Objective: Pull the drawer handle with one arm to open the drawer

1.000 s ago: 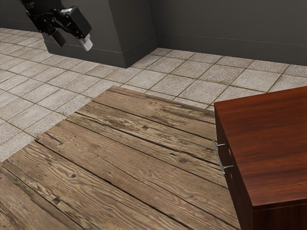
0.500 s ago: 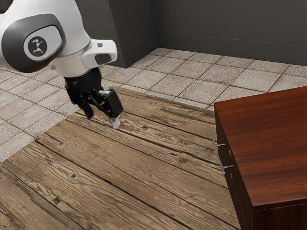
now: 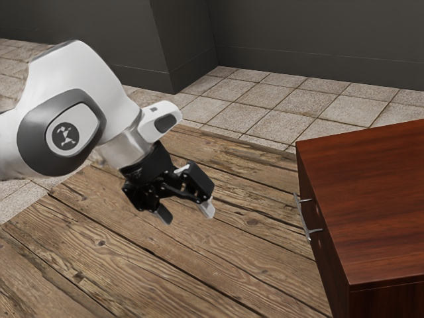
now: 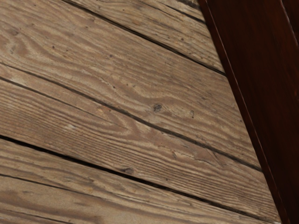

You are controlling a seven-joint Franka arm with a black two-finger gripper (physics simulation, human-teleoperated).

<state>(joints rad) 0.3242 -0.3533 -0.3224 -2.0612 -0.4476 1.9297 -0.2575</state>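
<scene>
Here's the arm (image 3: 73,126), big, white and grey, coming in from nine o'clock in the exterior view and bent low over the table (image 3: 165,265). The black gripper (image 3: 186,213) hangs just above the planks, near the middle of the tabletop, tilted and pointing toward four o'clock. Jaws spread wide, folks, nothing between them: one finger (image 3: 208,210) shows a pale tip on the side toward the cabinet, the other is dark and sits at nine o'clock from it. Now the target: the handle (image 3: 306,217), a thin silver bar on two short posts, sticks out of the front of the reddish-brown cabinet (image 3: 371,199). It lies at three o'clock from the gripper, well apart from it, with bare planks between. The cabinet stands on the table at the four o'clock corner of the exterior view, and the front that carries the handle looks flush with the cabinet's body, as far as I can tell from this sharp angle. Past the table's far edge, toward twelve o'clock, grey floor (image 3: 265,112) tiles run up to a dark wall (image 3: 298,33). From the hand's own camera: weathered table (image 4: 117,116) boards with dark seams, and the cabinet's (image 4: 261,93) glossy dark-red face rising along one side, close to the hand.
</scene>
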